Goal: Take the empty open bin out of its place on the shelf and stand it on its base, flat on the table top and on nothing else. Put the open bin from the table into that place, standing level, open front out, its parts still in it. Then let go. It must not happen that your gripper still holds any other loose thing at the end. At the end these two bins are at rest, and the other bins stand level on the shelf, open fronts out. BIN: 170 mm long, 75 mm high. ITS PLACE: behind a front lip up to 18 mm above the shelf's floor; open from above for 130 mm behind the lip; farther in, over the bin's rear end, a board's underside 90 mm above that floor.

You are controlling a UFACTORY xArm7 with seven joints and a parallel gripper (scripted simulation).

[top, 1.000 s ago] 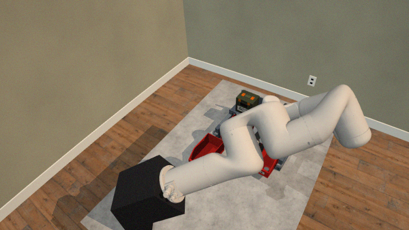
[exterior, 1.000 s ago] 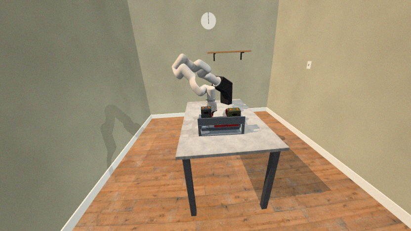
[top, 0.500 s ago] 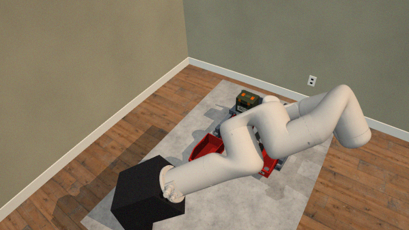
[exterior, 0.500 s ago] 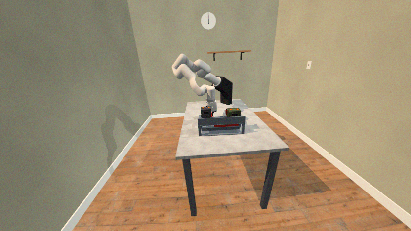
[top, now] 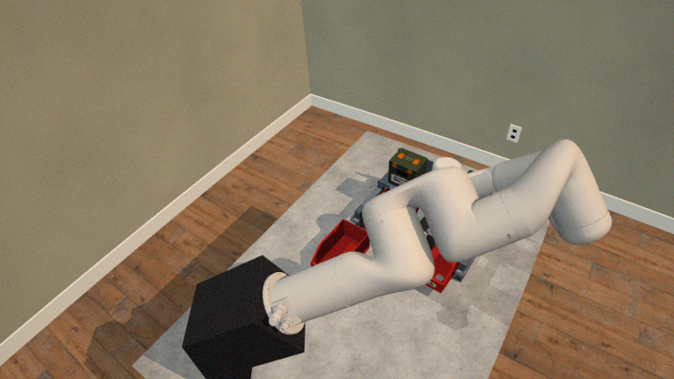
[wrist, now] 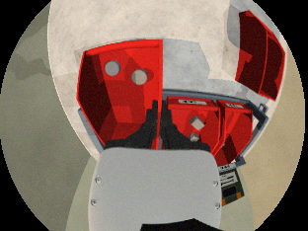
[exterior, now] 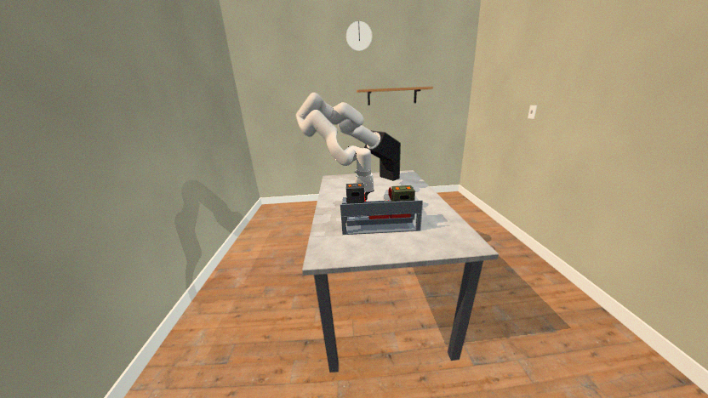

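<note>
Gripping one red bin's (wrist: 121, 96) thin wall in clenched jaws, we hover by the shelf (exterior: 381, 207).

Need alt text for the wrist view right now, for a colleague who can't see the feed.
The end effector, fingers nearly shut, pinches the wall of a red bin holding two round grey parts. More red bins sit in the grey shelf to its right; another red bin lies on the table.
</note>
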